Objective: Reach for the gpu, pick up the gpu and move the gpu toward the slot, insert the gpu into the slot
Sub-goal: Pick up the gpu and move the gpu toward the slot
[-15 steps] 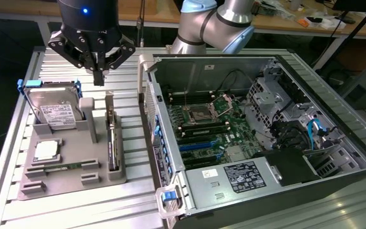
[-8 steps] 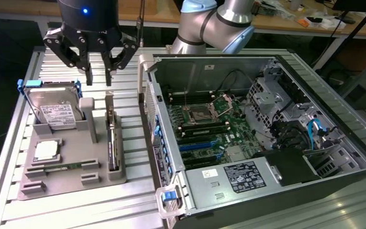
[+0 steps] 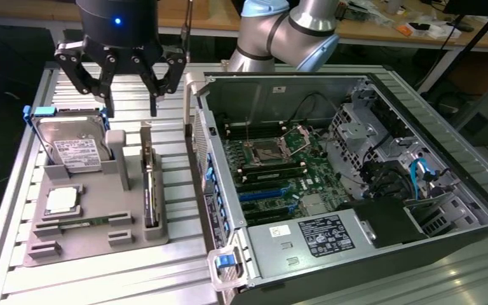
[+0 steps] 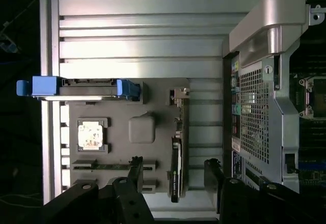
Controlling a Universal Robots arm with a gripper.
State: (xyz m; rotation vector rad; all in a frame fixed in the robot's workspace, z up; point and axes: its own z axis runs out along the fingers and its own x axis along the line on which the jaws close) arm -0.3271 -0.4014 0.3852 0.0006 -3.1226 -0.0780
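Note:
The gpu (image 3: 150, 197) stands on its edge in a grey holder tray (image 3: 91, 244) on the exterior view's left, a thin dark card with a metal bracket at its far end. My gripper (image 3: 130, 108) hangs open above the tray's far end, well clear of the card, with nothing between its fingers. From the wrist view the gpu (image 4: 177, 155) is seen edge-on, and my gripper (image 4: 174, 175) has one black finger (image 4: 136, 170) on either side of the card's line. Blue slots (image 3: 265, 194) lie on the motherboard inside the open computer case (image 3: 380, 82).
A silver hard drive (image 3: 73, 149) with blue rails leans at the tray's far end. A processor chip (image 3: 61, 200) and a memory stick (image 3: 87, 222) lie in the tray. The case's side wall (image 4: 254, 122) stands close beside the tray on the slatted aluminium table (image 3: 100, 279).

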